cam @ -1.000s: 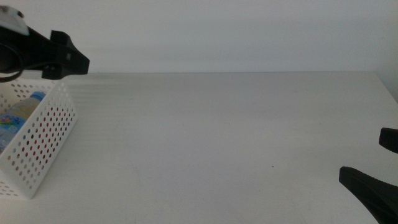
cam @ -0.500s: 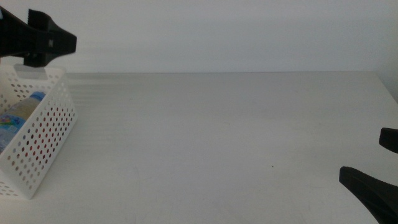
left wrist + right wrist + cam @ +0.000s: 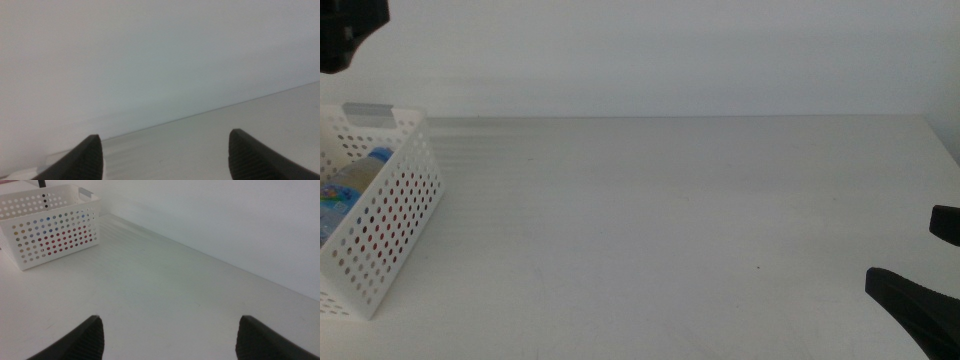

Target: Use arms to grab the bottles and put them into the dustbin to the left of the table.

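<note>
left gripper [image 3: 162, 152] jaws spread, raised above dustbin [image 3: 380, 215] | right gripper [image 3: 167, 340] jaws spread, table [image 3: 670, 220] edge

- Left gripper [image 3: 162, 155]: two matte black jaws with rounded, finely textured tips.
- Right gripper [image 3: 167, 337]: the same matte black, round-tipped, grainy jaws; dark tapered shapes in the middle view.

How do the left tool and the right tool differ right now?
The left tool is raised at the far left above the dustbin; the right tool sits low by the table's near right edge. Only a dark corner of the left shows; the right shows two tips. Both are black, open and empty.
</note>
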Robot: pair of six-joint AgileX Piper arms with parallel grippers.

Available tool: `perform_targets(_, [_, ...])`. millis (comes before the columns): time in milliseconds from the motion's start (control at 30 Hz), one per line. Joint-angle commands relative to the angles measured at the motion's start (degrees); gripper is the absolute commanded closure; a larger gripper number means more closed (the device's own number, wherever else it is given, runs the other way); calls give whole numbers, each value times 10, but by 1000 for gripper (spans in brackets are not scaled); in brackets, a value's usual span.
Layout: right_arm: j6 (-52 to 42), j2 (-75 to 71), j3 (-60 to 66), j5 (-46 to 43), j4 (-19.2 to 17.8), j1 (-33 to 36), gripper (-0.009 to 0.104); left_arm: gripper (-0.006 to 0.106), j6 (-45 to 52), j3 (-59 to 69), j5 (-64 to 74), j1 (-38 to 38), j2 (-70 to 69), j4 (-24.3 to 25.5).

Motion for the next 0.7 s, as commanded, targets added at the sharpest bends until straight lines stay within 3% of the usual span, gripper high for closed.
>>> perform_targets(0, [-5,5,-16,-41,-3,-2,25,23,-9,-15,-45,-2,-13,-4])
perform_targets(333, [-5,5,-16,-41,-3,-2,25,23,-9,-15,-43,-2,-11,-5])
perform_targets(500, [-5,5,-16,-64,-77,-17,25,23,-9,-11,-50,-2,-29,0])
perform_targets(600, [-5,5,-16,-67,-70,-60,25,23,-9,23,-84,-2,-42,9])
perform_targets(667, [-5,5,-16,-67,-47,-111,25,23,-9,51,-102,-2,-56,11])
